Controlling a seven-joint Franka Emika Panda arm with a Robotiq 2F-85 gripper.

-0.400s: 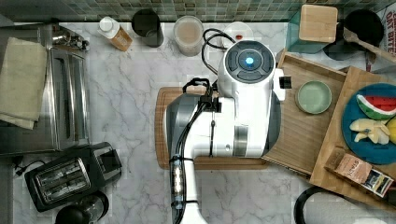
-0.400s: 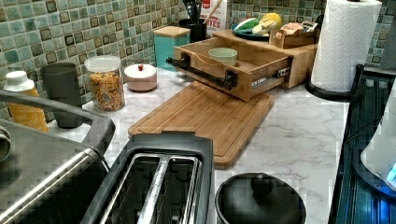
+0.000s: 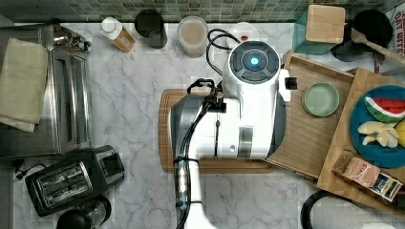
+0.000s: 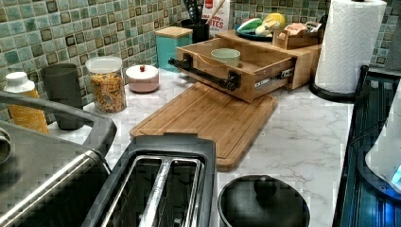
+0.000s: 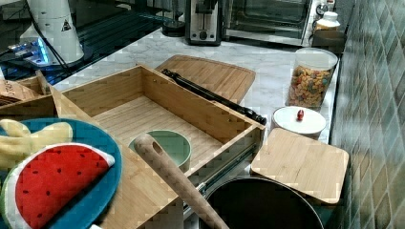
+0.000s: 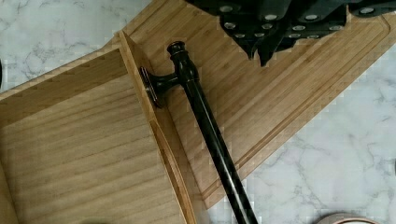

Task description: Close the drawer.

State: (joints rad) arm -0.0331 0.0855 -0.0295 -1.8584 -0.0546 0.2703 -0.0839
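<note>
In the top view nothing has visibly shifted from a moment ago: the white arm (image 3: 239, 119) hangs over the cutting board (image 3: 165, 129) at centre frame, and the drawer (image 3: 310, 138), right of centre, is as far out as before, with a green bowl (image 3: 320, 99) inside. By my reading, the closing push has not begun. At the upper right edge a carton (image 3: 396, 21) shows part of a word, apparently "BITE". The tea box (image 3: 367, 174) at lower right has print I cannot read. In the left view the drawer sits in the upper middle, unchanged, its black bar handle (image 4: 203, 71) reaching out over the board, and the carton behind it shows "ITES". In the right view the drawer fills the centre, pulled well out of its housing, and no legible writing is there. In the wrist view the tool (image 6: 264, 44) hovers above the board, near the handle's end but apart from it. The gripper is nearly closed.
</note>
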